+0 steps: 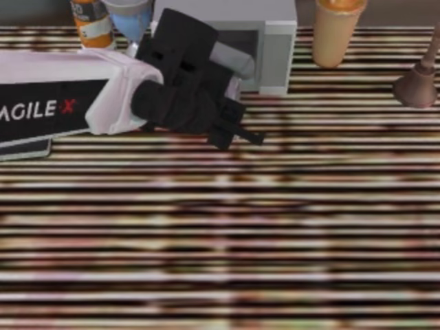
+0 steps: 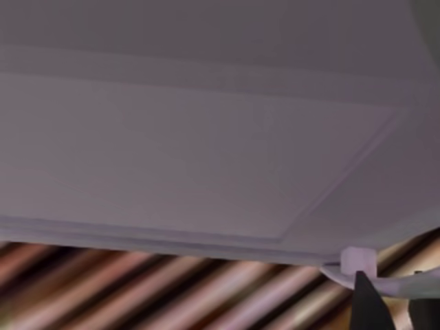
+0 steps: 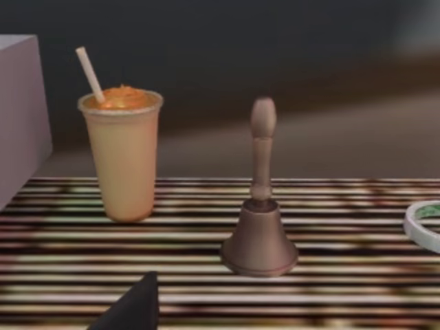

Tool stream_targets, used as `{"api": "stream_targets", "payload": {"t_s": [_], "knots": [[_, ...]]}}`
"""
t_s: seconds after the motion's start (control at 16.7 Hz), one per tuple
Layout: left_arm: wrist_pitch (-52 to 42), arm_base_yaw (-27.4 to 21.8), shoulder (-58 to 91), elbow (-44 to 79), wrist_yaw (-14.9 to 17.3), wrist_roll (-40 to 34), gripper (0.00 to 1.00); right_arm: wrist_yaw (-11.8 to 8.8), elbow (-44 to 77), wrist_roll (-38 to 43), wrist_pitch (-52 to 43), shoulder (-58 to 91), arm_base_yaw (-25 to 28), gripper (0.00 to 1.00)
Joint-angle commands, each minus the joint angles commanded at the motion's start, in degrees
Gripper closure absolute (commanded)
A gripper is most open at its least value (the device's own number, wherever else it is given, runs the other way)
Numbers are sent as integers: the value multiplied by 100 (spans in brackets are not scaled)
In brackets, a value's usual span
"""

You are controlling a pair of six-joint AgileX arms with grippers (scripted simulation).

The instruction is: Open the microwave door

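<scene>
You've got one microwave at the worktop's far edge, about at the centre, its top cut off by the frame. The left arm covers most of the microwave door. Left gripper sits right in front of it; can't tell whether it's open or gripping. One tan cup, one bell, far right corner. One orange bottle and one blue glass, both cropped. Right gripper: only a dark tip visible, state unclear.

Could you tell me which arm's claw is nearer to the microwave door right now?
The left. The left claw sits right at the microwave door on the microwave. The right claw is outside the top view, off to the right near the bell.
</scene>
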Motion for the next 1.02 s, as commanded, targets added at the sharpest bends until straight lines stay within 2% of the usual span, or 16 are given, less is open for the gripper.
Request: {"api": "stream_targets", "payload": {"t_s": [0.84, 1.02], "knots": [[0, 0, 0, 0, 0, 0, 100, 0, 0, 0, 0, 0, 0, 0], [-7, -14, -16, -38, 88, 32, 100, 0, 0, 0, 0, 0, 0, 0]]}}
